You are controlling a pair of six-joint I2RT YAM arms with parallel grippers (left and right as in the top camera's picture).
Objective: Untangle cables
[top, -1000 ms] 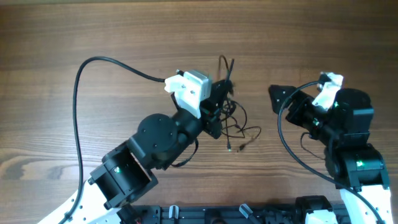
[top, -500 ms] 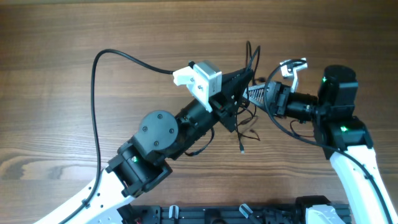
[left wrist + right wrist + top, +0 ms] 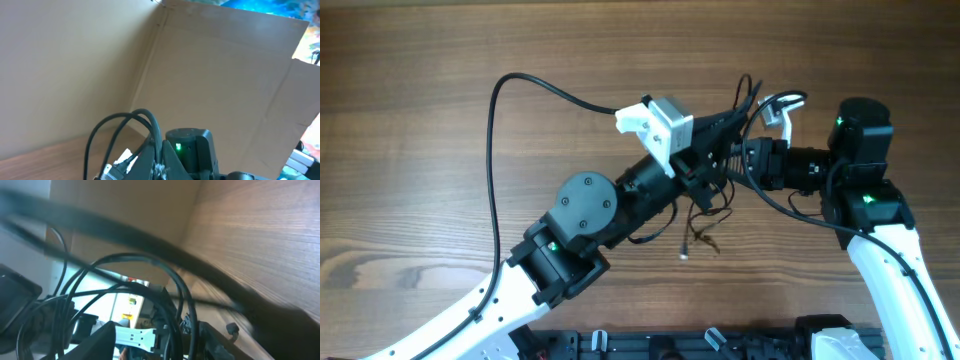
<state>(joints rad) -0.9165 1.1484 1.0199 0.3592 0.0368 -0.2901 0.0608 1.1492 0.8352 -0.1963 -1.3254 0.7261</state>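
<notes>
Left gripper [image 3: 722,140] clamped on the cables [image 3: 701,222], right gripper [image 3: 745,160] tip-to-tip just right of it, its jaws are apart, bundle between both arms, loose strands trailing nearward over the table [image 3: 420,60].

The cables [image 3: 703,212] are several thin black cords snarled into one loose bunch, a little toward 3 o'clock from the middle of the table. The knotted part is raised and gripped in the left end effector [image 3: 728,138]. Two narrow loops [image 3: 748,88] stick out of it toward 12 o'clock. Slack strands curl down toward 6 o'clock, and one ends in a small plug [image 3: 684,256] at about 7 o'clock from the knot. In the right wrist view, rounded black loops [image 3: 130,256] arch close to the lens, overlapping and partly blurred.
</notes>
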